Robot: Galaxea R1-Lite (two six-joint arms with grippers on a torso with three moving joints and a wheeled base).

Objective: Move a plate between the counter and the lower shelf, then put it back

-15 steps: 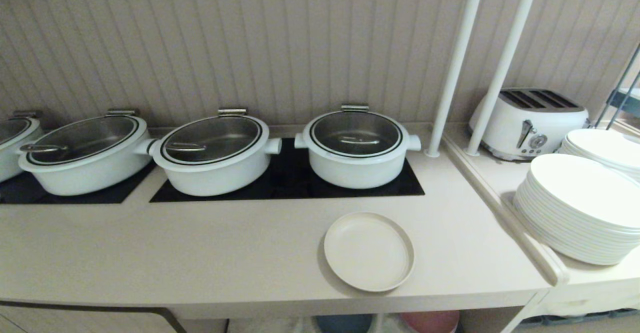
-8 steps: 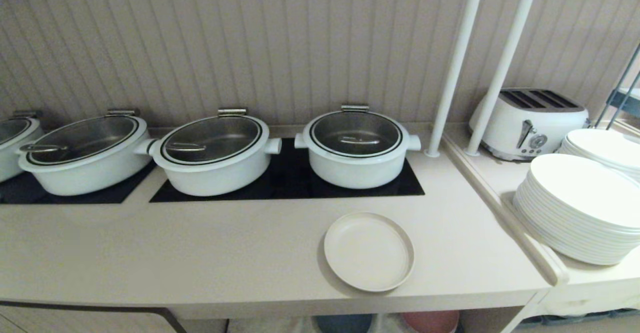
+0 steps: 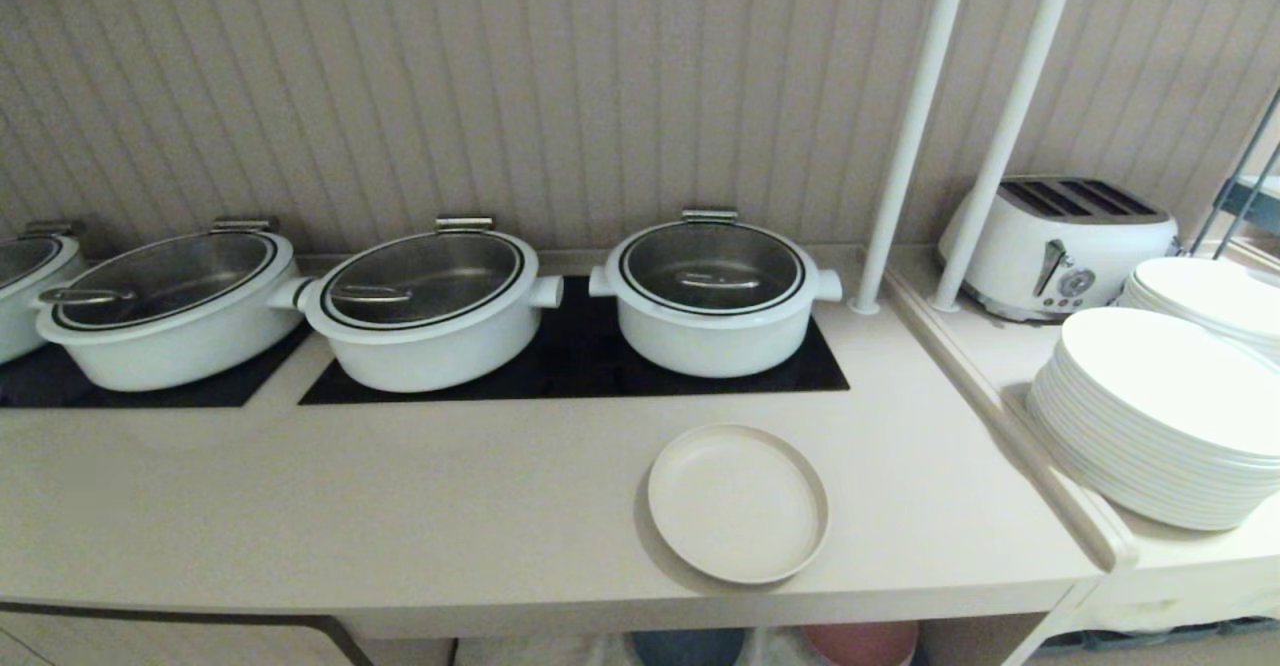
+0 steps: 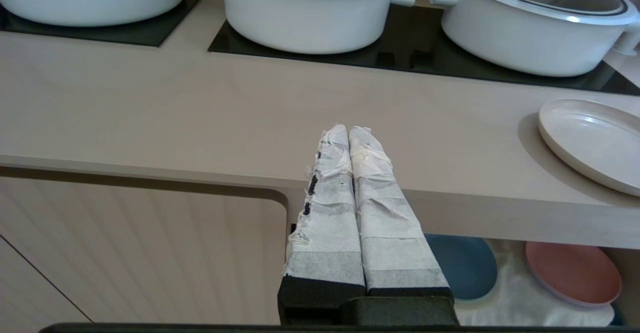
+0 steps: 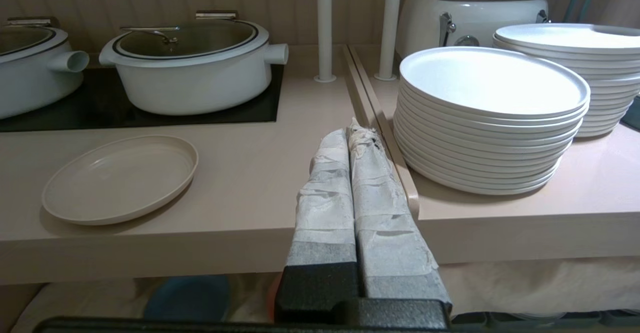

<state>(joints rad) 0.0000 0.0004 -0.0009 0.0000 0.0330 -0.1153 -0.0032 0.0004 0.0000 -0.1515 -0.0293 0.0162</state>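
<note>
Plate (image 3: 738, 502) sits flat on the worktop (image 3: 400, 506), lower centre of the head view, close to the front edge and just in front of the rightmost pot (image 3: 712, 296). Nothing touches it.

Both arms are out of the head view. Left end effector (image 4: 348, 134) has its taped fingers pressed together and is empty; it hangs off the front edge, with the plate at far right of its view. Right end effector (image 5: 350, 135) is likewise closed and empty, plate at lower left of its view.

Risks we see:
- Rim is low and the plate lies flat, so a closed end effector gets no purchase; we need to open first and come in at the edge, or it just shoves the plate.
- A shove towards the front edge could tip it off the worktop.
- Taped fingers on a matte rim: the pinch may slip once the plate tilts.
- Lower shelf (image 4: 505, 293) already holds a blue plate (image 4: 462, 265) and a pink plate (image 4: 575, 272) on wrinkled white cloth (image 4: 507, 300); free room looks tight, though we see only a strip of it.
- The worktop's thick front edge overhangs the shelf, so there is collision risk on entry.

Also nearby: the stack of white plates (image 3: 1160, 426) on the side ledge at right, toaster (image 3: 1060, 244) behind, and two white poles (image 3: 905, 136).
</note>
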